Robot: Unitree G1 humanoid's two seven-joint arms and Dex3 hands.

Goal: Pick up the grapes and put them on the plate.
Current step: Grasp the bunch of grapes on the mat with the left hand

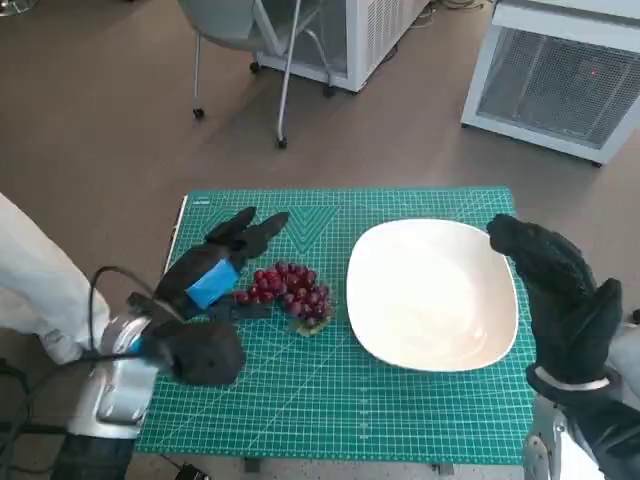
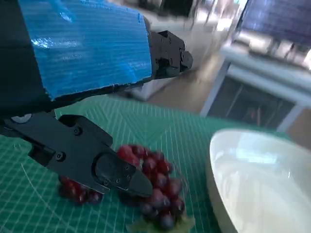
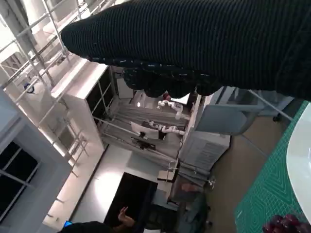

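On the green mat [image 1: 420, 410], grapes [image 1: 290, 290] lie just left of the white plate [image 1: 430, 295]. Left hand [image 1: 215, 275] spread over them, unclamped; right hand [image 1: 560, 300] hovers empty, fingers apart.

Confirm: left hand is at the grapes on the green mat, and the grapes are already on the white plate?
Not quite. The grapes lie on the green mat, beside the white plate, which holds nothing, as the head view shows. The left hand is at the grapes.
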